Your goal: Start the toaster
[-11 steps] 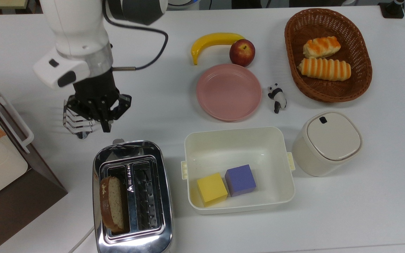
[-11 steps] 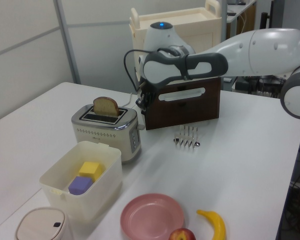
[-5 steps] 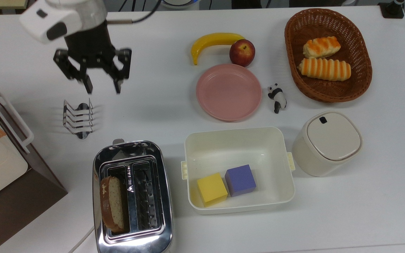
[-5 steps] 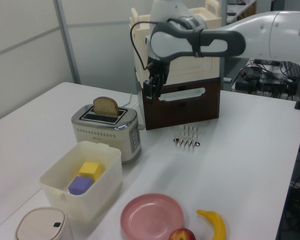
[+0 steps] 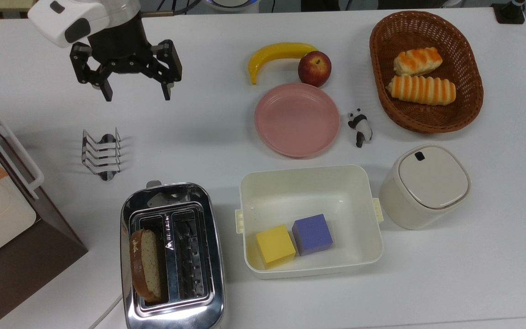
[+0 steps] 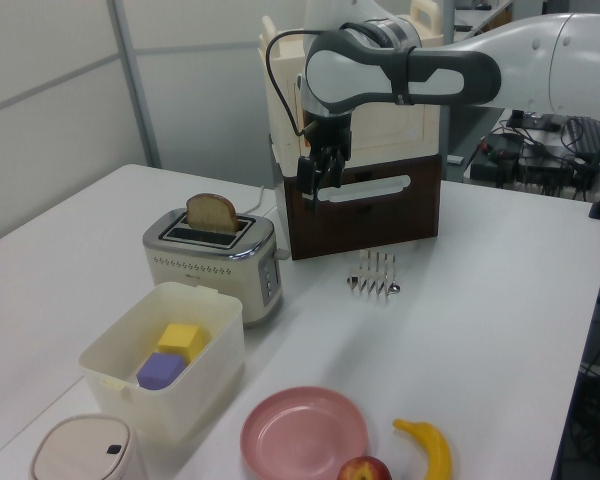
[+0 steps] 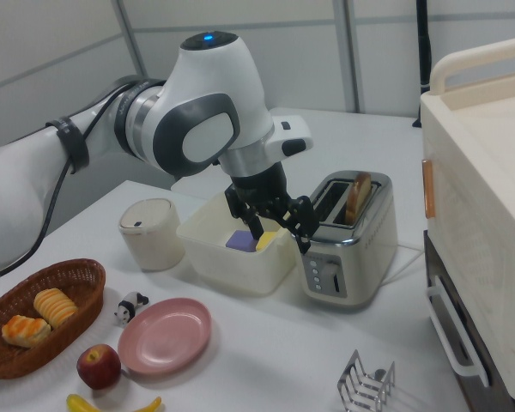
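Toaster (image 5: 172,256) bottom end cut by the top view's lower edge

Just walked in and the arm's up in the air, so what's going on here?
The arm's gripper hangs open and empty above the table, well back from the toaster. A bread slice stands high in one slot, so the toaster doesn't look started. A toast rack sits between gripper and toaster in the top view.

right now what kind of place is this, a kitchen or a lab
Most likely a robot lab set up as a mock kitchen: a white table with a toaster, a banana, and colored blocks in a tub, plus office partitions and cabling behind the arm.
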You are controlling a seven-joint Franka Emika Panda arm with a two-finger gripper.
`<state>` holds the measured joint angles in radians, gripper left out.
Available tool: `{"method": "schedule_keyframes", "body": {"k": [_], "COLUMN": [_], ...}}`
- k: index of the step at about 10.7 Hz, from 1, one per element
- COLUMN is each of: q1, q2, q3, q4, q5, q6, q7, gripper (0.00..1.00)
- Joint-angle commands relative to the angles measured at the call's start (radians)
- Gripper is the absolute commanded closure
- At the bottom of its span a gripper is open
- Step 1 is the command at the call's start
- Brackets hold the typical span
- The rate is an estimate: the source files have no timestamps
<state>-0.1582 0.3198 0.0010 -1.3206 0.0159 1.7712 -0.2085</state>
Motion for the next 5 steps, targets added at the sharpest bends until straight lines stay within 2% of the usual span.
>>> {"method": "schedule_keyframes", "body": {"k": [1,5], "q1": [0.003,0.003], "q2": [-0.044,-0.048], "q3": [-0.004,-0.007], "q4": [-0.034,-0.032], "q5": [-0.017,-0.025], "q6": [-0.042,-0.055], "q7": [-0.072,-0.022], "gripper": [0.00,0.00]}}
